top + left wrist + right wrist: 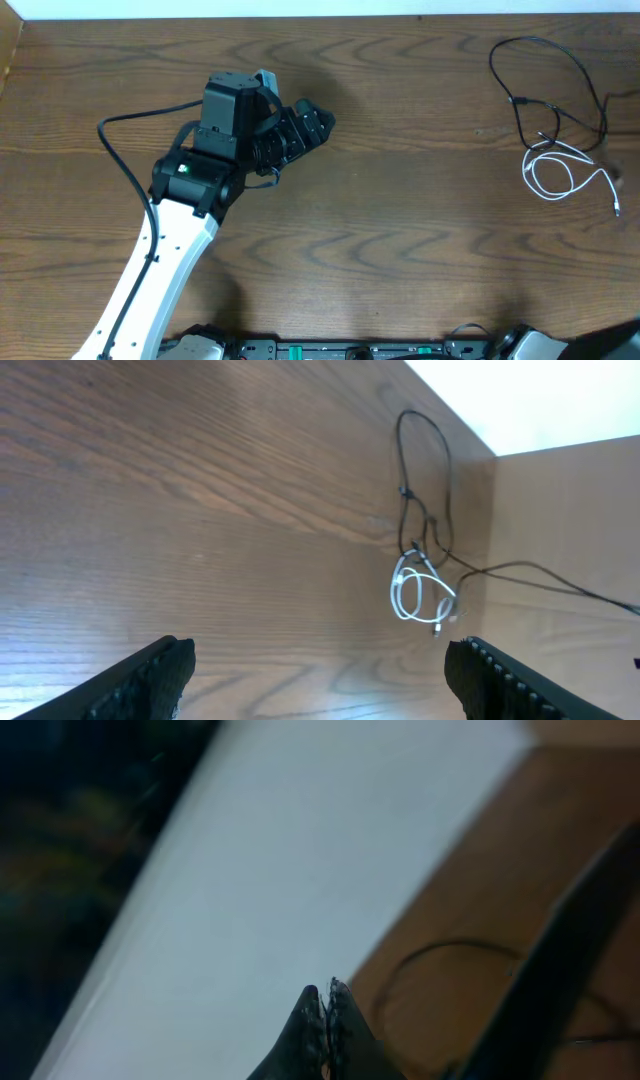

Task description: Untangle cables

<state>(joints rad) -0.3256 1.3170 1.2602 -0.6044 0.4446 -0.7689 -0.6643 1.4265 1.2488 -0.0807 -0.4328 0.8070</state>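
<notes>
left gripper point(322, 678) wide open, empty, well apart from the cables point(541, 146)
light, limp cords; i'd pinch the white cable point(395, 590) at its loop.

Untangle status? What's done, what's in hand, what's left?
Done: nothing visible. The black cable and white cable overlap in one bunch near the table's far right corner.
In hand: nothing. The left gripper is open and empty, well short of the bunch; the right gripper is shut with nothing visible in it.
Left: reach the bunch, grasp a cable and pull the two apart.
</notes>
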